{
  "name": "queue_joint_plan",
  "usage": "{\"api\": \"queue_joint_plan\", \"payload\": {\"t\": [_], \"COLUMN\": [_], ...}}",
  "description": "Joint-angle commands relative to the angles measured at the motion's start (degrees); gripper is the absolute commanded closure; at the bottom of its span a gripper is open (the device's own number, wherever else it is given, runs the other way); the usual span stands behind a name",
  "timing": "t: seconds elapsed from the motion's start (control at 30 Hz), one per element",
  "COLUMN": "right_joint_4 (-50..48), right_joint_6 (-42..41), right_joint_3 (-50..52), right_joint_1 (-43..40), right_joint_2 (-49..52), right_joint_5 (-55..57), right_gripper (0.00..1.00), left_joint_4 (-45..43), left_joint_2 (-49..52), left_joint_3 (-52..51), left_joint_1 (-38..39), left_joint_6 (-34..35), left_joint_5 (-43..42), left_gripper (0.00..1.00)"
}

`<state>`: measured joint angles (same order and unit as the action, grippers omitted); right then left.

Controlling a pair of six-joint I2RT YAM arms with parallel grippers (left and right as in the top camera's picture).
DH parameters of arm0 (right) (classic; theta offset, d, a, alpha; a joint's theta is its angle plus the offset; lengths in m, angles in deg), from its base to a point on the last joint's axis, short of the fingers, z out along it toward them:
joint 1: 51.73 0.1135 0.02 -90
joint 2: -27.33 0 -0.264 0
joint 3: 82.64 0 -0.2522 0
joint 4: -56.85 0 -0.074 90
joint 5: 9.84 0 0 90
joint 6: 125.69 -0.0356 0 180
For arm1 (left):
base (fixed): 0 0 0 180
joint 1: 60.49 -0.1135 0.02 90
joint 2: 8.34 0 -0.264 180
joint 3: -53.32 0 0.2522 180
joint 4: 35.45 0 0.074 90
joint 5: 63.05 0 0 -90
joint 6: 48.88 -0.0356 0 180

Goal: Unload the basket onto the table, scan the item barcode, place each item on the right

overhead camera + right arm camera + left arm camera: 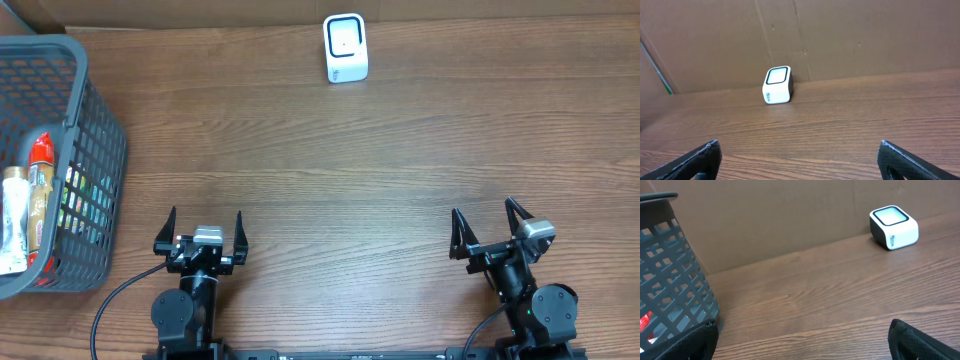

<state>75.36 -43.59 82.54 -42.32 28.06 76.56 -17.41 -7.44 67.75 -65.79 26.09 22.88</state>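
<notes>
Wood-grain table (400,160) bearing a white scanner (345,47) at its far edge and a grey mesh basket (100,150) of packaged items (38,185) at the left, with left gripper (205,216) and right gripper (482,207) both empty, jaws spread wide, near the front edge.

Wide stretch of bare brown wood-grain table (350,170) runs from both pincers to the far edge, w/ room to pass L to R. Left pincer (205,215) and right pincer (483,208) sit well apart at near edge, jaws spread wide. Obstacles: dark grey plastic mesh basket (100,150) takes the left side, near left pincer, w/ tubes and bottles (30,190) packed inside. Small white box-shaped scanner (345,47) stands far centre, just before brown cardboard back wall (850,40).
</notes>
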Motion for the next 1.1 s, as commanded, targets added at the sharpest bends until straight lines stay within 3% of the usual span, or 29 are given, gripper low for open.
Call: {"api": "queue_joint_plan", "payload": {"t": [0.0,1.07], "right_joint_4": [-0.2,-1.3], "right_joint_6": [-0.2,-0.2], "right_joint_3": [0.6,0.6], "right_joint_1": [-0.2,-0.2], "right_joint_2": [-0.6,-0.6], "right_joint_5": [0.5,2.3], "right_gripper": [0.0,0.0], "left_joint_4": [-0.2,-0.2], "left_joint_2": [-0.7,-0.7], "left_joint_3": [-0.4,-0.4], "left_joint_1": [-0.4,-0.4], "left_joint_6": [-0.7,-0.6], "left_joint_5": [-0.4,-0.4], "left_gripper": [0.01,0.0]}}
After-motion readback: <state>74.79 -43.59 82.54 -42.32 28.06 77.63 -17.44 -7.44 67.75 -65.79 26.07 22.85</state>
